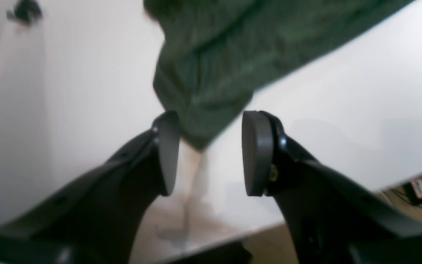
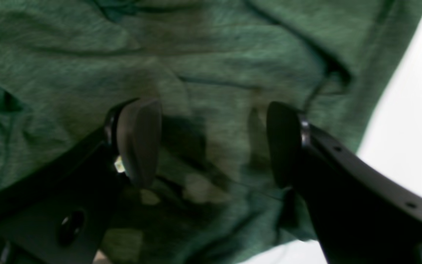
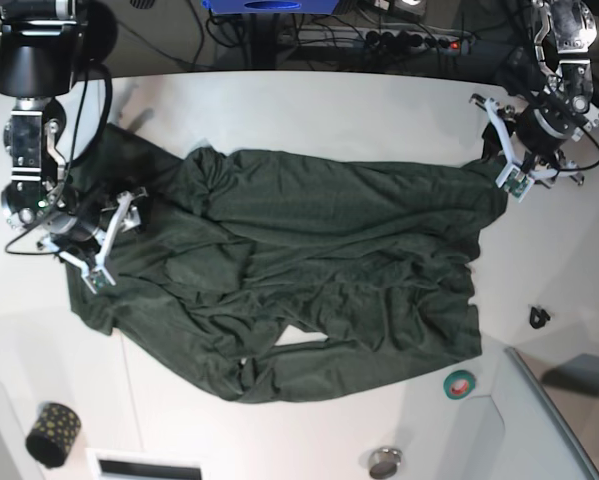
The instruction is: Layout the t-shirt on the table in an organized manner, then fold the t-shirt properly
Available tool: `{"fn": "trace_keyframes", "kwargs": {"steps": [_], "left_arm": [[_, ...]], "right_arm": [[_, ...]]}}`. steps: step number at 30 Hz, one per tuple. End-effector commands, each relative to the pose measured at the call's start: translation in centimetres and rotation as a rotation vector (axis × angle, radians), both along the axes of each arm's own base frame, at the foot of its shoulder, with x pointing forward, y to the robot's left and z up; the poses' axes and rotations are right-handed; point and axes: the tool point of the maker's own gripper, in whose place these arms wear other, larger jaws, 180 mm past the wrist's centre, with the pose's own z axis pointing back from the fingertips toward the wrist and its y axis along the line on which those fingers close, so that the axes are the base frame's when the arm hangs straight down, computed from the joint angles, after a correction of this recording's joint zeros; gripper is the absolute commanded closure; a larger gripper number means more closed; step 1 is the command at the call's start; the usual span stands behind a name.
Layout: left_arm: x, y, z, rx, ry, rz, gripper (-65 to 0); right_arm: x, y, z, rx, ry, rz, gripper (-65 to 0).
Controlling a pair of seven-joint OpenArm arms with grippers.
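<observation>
The t-shirt [image 3: 319,270] lies spread and wrinkled on the tabletop [image 3: 309,110], one corner just ahead of the left fingers [image 1: 256,154], which stand apart and empty, while the right fingers [image 2: 139,143], also apart, hover directly over cloth.

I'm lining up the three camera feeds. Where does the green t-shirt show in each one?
Left wrist: the t-shirt fills the top centre, one corner tapering down between the open left end effector fingers.
Right wrist: it fills nearly the whole picture; the open right end effector is over it.
Base: spread across the middle.
Shared landmark: the white table.
</observation>
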Motion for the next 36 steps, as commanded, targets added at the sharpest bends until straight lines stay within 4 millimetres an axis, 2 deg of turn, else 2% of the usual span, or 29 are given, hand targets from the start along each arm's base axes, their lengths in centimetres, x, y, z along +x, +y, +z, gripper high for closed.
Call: {"fn": "trace_keyframes", "kwargs": {"steps": [1, 3, 5, 8, 12, 14, 17, 18, 22, 28, 33, 36], "left_arm": [[0.4, 0.4, 1.0, -0.014, -0.039, 0.012, -26.8], [0.0, 0.9, 1.4, -0.059, -0.055, 0.051, -26.8], [-0.1, 1.5, 1.8, -0.089, -0.072, 0.084, -26.8], [-0.8, 2.4, 1.2, -0.103, -0.056, 0.122, -26.8], [-1.3, 2.7, 0.6, -0.102, -0.036, 0.130, -26.8], [-1.5, 2.7, 0.5, -0.102, -0.031, 0.131, -26.8], [-1.5, 2.7, 0.4, -0.103, -0.030, 0.132, -26.8], [-1.5, 2.7, 0.3, -0.104, -0.028, 0.134, -26.8], [-2.3, 3.1, -0.7, -0.113, 0.003, 0.156, -26.8], [-3.2, 4.1, -1.5, -0.117, 0.027, 0.196, -26.7], [-3.3, 5.5, -1.0, -0.110, 0.006, 0.242, -26.7], [-3.4, 5.7, -1.0, -0.101, 0.010, 0.239, -26.7]], "right_arm": [[1.4, -0.2, 1.3, 0.009, -0.053, -0.003, -42.3], [1.2, -0.2, 1.3, 0.010, -0.051, -0.003, -41.6], [1.0, 0.1, 1.1, 0.016, -0.045, -0.001, -38.0], [0.8, 1.7, 0.7, 0.028, -0.034, 0.027, -35.4], [0.6, 2.2, 0.2, 0.034, -0.018, 0.038, -32.3], [0.6, 2.2, 0.2, 0.034, -0.017, 0.036, -25.1], [0.6, 2.1, 0.2, 0.031, -0.016, 0.035, -8.6], [0.6, 2.0, 0.2, 0.029, -0.016, 0.034, -5.6], [-0.2, 1.9, 0.6, 0.018, -0.029, 0.039, -4.8], [-1.3, 1.7, 4.1, -0.064, -0.078, 0.071, -1.8], [0.0, 1.6, 7.5, -0.117, -0.139, 0.084, -1.1], [1.0, 1.8, 7.2, -0.131, -0.106, 0.093, -1.7]]}}
